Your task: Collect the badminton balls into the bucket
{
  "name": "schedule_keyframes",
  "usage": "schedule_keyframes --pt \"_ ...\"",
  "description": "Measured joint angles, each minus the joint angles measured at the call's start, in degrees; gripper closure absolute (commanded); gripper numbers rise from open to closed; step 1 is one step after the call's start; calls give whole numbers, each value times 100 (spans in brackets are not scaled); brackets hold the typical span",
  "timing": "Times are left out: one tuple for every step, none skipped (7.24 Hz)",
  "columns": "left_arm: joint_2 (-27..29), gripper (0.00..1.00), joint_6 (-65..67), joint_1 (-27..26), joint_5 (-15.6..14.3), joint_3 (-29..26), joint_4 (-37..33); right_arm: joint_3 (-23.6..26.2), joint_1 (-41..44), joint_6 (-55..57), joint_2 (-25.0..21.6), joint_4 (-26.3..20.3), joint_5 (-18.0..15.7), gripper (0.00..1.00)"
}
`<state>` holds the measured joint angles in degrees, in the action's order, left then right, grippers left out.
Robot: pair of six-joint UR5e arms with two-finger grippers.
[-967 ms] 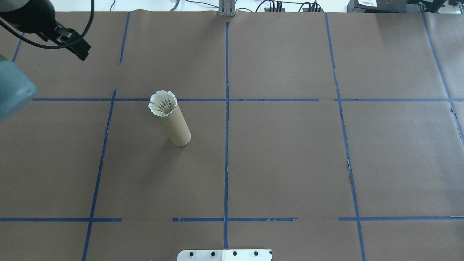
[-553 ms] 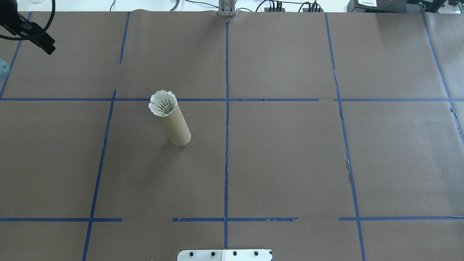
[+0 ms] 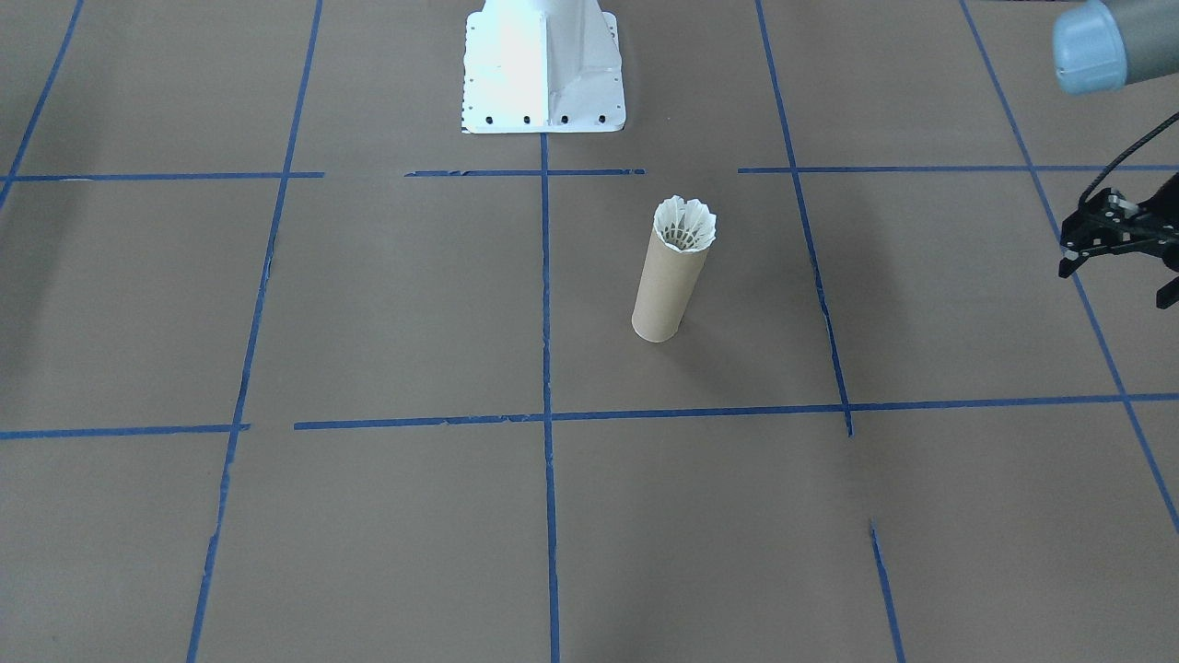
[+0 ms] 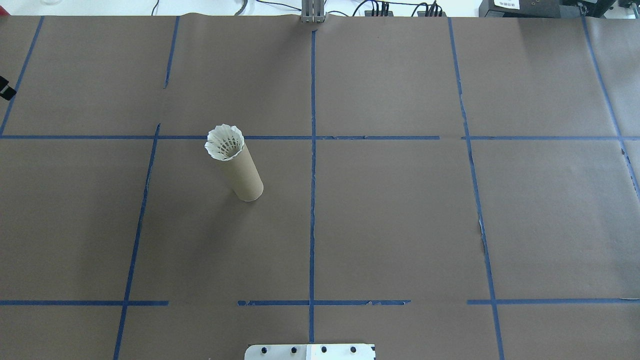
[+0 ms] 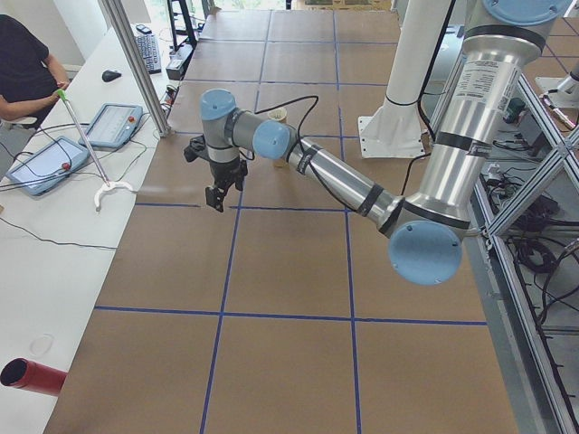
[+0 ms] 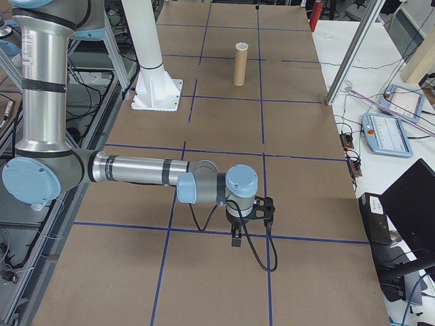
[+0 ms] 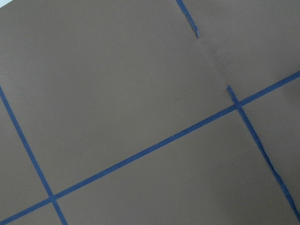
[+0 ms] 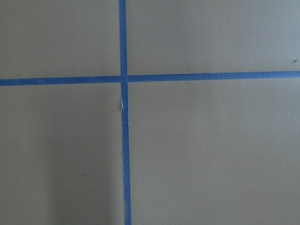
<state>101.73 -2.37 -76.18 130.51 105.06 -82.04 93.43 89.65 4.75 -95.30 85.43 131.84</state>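
Overhead view, left to right:
- Only a black sliver of the left gripper (image 4: 4,89) is showing at the far left edge, upper half of the frame.
- The bucket (image 4: 242,175) is standing upright on the table (image 4: 400,225), left of centre, just right of a vertical blue tape line (image 4: 142,200) and just below a horizontal one.
- The shuttlecock (image 4: 225,142) is sitting in the bucket's mouth, cork down. Its white feather skirt is flaring just over the rim.
- The right half of the frame is showing brown paper and tape, with cables and a dark box along the top edge.

Front-facing view, left to right:
- The white robot base (image 3: 543,64) is sitting at top centre.
- Bucket and shuttlecock are standing just right of centre.
- The left gripper is hanging at the far right edge, partly cut off and well apart from the bucket. Its fingers (image 3: 1068,262) are spreading apart and gripping nothing.

Right side view:
- The right gripper (image 6: 236,238) is pointing down over a tape line in the lower middle, far from the bucket at top centre.
- Whether its fingers are released or clenched I cannot tell.

Both wrist views are showing only paper and tape.
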Motion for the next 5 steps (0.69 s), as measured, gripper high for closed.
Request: schedule_keyframes --pt "-330 0 -6 -331 158 -196 -269 0 0 0 0 0 0 0" --pt "-594 0 -13 -713 236 -416 -384 0 0 0 2 0 0 0" --pt "-850 0 -20 -1067 263 -614 -424 0 0 0 3 0 0 0" --pt "-1112 0 -17 -1290 262 -751 -438 0 0 0 3 0 0 0" --pt "-1267 0 19 -1384 262 -835 -444 0 0 0 3 0 0 0"
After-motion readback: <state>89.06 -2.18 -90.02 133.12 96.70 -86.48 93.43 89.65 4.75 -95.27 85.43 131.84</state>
